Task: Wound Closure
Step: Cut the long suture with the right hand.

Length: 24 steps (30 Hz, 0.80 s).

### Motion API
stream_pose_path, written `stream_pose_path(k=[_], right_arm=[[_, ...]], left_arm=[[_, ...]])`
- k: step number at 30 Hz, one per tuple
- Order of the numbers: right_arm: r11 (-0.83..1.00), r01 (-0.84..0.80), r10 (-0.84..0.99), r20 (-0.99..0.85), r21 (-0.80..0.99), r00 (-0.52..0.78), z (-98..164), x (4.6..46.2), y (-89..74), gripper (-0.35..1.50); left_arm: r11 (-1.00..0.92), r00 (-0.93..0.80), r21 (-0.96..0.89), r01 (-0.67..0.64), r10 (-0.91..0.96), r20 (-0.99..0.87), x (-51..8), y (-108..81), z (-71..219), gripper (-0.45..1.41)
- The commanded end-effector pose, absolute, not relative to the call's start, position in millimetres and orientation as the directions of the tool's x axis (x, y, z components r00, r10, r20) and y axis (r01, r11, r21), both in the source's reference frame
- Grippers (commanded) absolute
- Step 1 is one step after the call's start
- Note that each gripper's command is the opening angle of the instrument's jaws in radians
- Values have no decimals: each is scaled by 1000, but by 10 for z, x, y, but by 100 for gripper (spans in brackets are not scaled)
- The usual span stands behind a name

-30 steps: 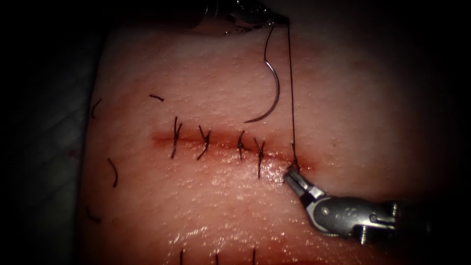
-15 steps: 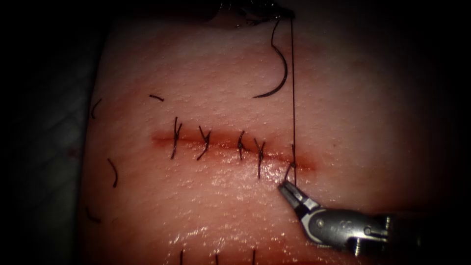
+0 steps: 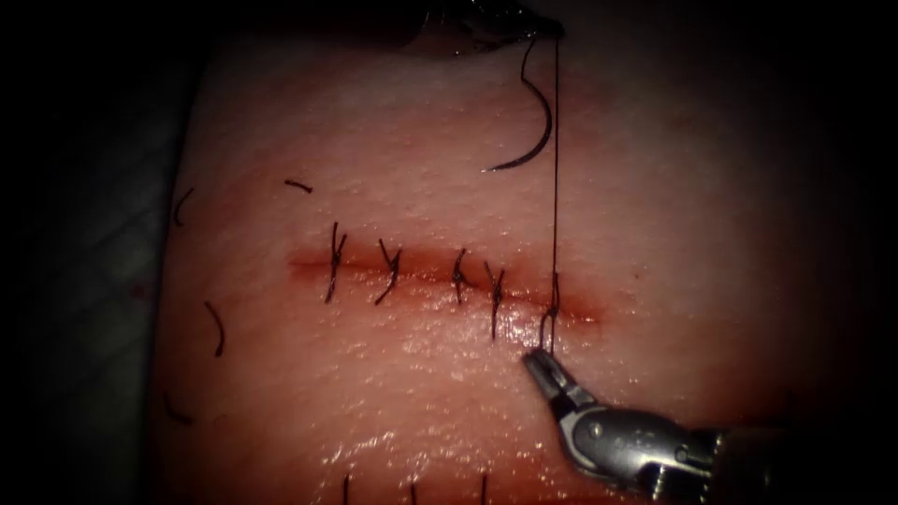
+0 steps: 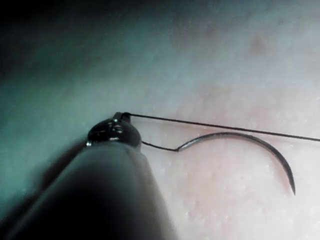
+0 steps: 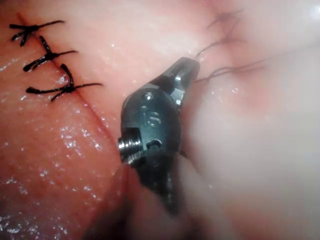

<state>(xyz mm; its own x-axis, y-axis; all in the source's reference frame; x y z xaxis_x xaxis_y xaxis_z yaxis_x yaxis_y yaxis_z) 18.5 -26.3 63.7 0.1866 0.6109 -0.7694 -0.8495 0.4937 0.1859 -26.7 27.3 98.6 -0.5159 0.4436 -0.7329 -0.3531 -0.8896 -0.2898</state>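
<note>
A: Left side?
B: Four tied stitches (image 3: 412, 271) along the cut (image 3: 440, 273) in the tissue (image 3: 702, 234).
A: Needle?
B: Needle (image 3: 535, 122) dangles free above the cut, out of tissue. Left tool (image 3: 552, 28) pinches the thread (image 3: 556, 168); right tool (image 3: 535, 360) pinches the short end below.

The right hand (image 3: 537, 360) is grey polished metal with short tapered jaws, a rounded wrist block bearing engraved digits, a threaded screw at its side and a darker shaft. The left hand (image 4: 116, 131) ends in a shiny dark rounded tip on a smooth dark shaft.
</note>
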Motion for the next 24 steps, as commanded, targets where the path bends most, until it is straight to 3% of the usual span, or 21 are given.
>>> stream_pose_path(k=[1,3,4,6,12,14,17,21,24], right_arm=[[493,-849,603,-778,189,177,640,180,-264,2],[491,-849,601,-781,194,170,637,173,-260,89],[490,-849,600,-783,197,165,634,168,-257,110],[496,-847,594,-787,192,169,630,162,-253,125],[496,-830,628,-766,254,140,606,141,-232,128],[463,-825,671,-736,323,88,596,134,-214,101],[428,-821,712,-700,378,49,591,127,-195,106],[431,-811,729,-682,396,55,594,117,-180,78],[429,-806,738,-672,409,52,600,109,-173,73]], left_arm=[[-893,-513,-297,-338,440,-737,-267,273,982,-45],[-896,-506,-317,-311,438,-743,-254,264,964,-45],[-896,-509,-321,-305,439,-740,-248,259,954,-45],[-895,-521,-332,-298,444,-729,-235,248,930,-45],[-903,-566,-343,-260,430,-703,-205,216,829,-45],[-921,-577,-308,-239,390,-717,-203,202,771,-45],[-937,-595,-269,-224,350,-723,-212,178,722,-45],[-944,-605,-259,-204,330,-725,-216,155,693,-45],[-949,-603,-248,-195,315,-733,-207,140,673,-45]])
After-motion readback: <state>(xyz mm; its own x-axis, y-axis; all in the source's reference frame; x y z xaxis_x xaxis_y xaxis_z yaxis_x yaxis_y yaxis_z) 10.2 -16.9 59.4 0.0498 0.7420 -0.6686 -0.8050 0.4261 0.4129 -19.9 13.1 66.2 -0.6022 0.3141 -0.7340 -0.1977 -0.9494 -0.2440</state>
